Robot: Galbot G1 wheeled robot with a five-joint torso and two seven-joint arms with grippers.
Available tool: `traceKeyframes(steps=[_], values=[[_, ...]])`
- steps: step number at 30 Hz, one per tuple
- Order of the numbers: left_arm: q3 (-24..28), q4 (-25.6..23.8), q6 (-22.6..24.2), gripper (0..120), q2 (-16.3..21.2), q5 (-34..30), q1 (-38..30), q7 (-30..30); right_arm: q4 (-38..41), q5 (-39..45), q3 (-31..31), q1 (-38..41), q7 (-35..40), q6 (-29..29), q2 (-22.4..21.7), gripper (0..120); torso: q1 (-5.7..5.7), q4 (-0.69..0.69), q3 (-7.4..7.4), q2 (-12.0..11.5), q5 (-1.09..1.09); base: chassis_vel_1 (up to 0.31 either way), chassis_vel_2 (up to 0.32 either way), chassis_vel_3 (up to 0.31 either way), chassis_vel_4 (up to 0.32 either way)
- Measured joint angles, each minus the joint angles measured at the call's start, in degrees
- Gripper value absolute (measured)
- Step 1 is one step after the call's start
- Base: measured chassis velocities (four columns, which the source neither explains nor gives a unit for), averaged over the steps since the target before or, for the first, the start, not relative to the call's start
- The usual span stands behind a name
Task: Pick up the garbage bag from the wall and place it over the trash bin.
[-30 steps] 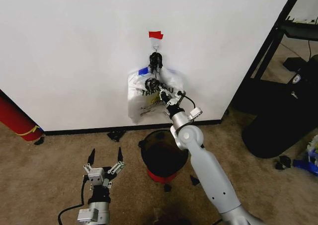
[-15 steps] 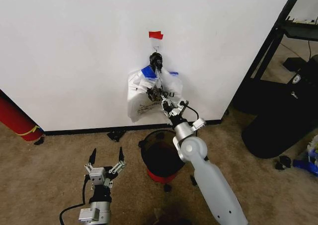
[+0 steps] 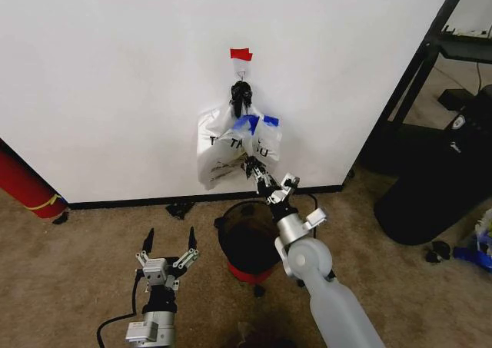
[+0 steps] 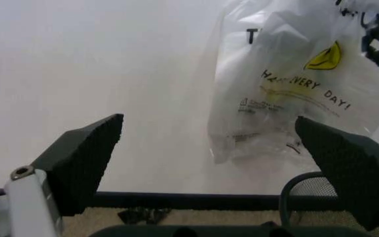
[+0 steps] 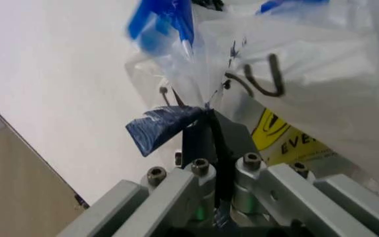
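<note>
The garbage bag (image 3: 240,144) hangs against the wall (image 3: 115,79) at the centre of the head view, bunched under a black knot on a small hook (image 3: 241,75) just below a strip of red tape (image 3: 241,54). The right gripper (image 3: 251,166) reaches up from the lower right and has its fingers pinched together on a fold of the thin plastic; in the right wrist view the film is drawn to a point between the closed fingertips (image 5: 206,123), with a blue patch (image 5: 160,129) beside them. The trash bin (image 3: 250,240) stands on the carpet directly below, in the lower middle of the frame. The left gripper (image 3: 168,244) waits low at the lower left, fingers spread wide and holding nothing.

To free the bag well, I would say the pull should go up and away from the wall so the handle slips off the hook instead of tearing. The pinch looks small, though I can't be sure how much plastic it has. A slow, steady draw suits such flimsy film, keeping it above the bin.
</note>
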Motion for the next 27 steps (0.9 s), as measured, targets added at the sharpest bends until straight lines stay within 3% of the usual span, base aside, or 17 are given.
traceKeyframes(steps=[27], values=[[3.11, 0.81, -1.16, 100, 1.51, -1.28, -1.44, 0.06, 13.26, -13.93, 7.77, -23.16, -4.7, 6.57, -4.03, 0, 0.0, 0.0, 0.0, 0.0, 0.0, 0.0, 0.0, 0.0, 0.0]])
